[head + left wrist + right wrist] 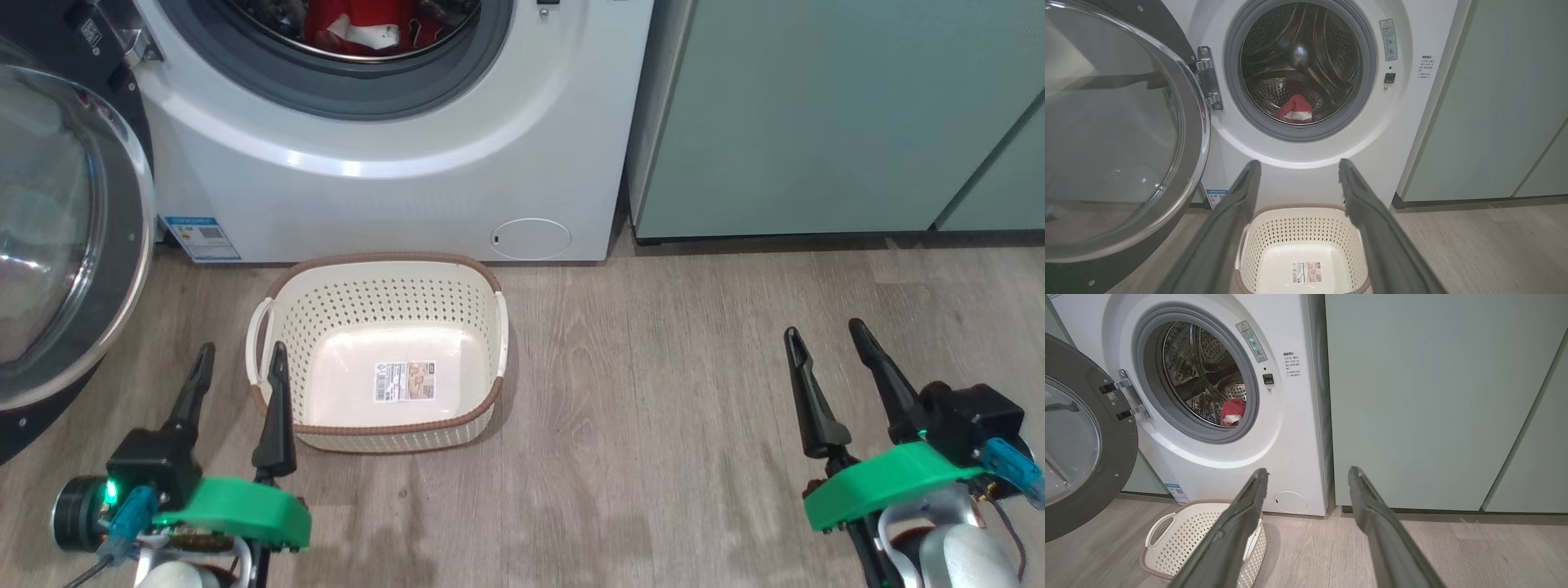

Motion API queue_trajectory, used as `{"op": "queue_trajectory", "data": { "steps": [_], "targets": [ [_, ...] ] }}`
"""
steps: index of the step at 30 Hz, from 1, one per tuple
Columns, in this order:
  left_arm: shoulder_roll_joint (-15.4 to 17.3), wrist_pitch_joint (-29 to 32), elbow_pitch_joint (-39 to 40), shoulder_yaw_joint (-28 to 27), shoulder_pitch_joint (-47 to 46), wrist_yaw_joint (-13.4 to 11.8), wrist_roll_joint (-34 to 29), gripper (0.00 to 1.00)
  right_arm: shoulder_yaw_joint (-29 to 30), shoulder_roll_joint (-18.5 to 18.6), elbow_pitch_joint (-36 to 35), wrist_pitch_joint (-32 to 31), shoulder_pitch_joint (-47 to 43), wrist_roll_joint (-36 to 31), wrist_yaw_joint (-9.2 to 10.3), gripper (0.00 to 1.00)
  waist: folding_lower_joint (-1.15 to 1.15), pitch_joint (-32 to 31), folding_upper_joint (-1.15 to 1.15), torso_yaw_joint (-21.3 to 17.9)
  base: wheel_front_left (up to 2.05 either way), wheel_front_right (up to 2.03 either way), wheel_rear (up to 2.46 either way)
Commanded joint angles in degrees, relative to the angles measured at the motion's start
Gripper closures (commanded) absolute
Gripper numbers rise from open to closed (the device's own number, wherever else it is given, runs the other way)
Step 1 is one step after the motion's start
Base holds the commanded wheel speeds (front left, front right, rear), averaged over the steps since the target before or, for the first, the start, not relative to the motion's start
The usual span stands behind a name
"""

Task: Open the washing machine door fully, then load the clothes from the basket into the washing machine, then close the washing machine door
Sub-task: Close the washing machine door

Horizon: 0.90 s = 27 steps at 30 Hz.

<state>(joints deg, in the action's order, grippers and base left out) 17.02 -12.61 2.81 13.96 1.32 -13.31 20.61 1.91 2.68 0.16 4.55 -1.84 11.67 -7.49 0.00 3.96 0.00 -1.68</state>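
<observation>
With the clothes (347, 28) in the drum (1298, 49) and the basket (384, 302) bare, I hold both jaws apart for the door (49, 245).

The head camera looks steeply down onto the wood-look plank floor (653, 392) and the cream-white perforated plastic basket with brown rim (392, 304), close before the big white front-loading washing machine (392, 204). Both wrist cameras sit low, facing its steel drum (1300, 61): the left squarely, the right obliquely from farther right. All three share basket and machine front
</observation>
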Motion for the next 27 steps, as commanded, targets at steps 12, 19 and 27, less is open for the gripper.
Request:
{"op": "queue_trajectory", "data": {
  "steps": [12, 19, 27],
  "targets": [
    [1.9, 0.0, 1.9, -2.0, -2.1, -0.5, 0.4, 0.0, -1.1, 0.2, -1.4, 0.9, 1.0, 0.6, 0.0, 0.0, 0.0, -0.1, 0.0, 0.5, 0.0, 0.0, 0.0],
    [1.8, 0.1, 1.7, -1.8, -2.3, -0.6, 0.7, 0.0, -0.8, 0.2, -1.4, 1.0, 0.9, 0.6, 0.0, 0.0, 0.0, 0.1, 0.0, 1.6, 0.0, 0.0, 0.0],
    [1.3, -0.4, 1.2, -1.9, -3.0, -0.9, 0.9, 0.0, -0.9, 0.2, -1.9, 0.7, 0.8, 0.5, 0.0, 0.0, 0.0, 0.1, 0.0, 6.1, 0.0, 0.0, 0.0]
  ]
}}
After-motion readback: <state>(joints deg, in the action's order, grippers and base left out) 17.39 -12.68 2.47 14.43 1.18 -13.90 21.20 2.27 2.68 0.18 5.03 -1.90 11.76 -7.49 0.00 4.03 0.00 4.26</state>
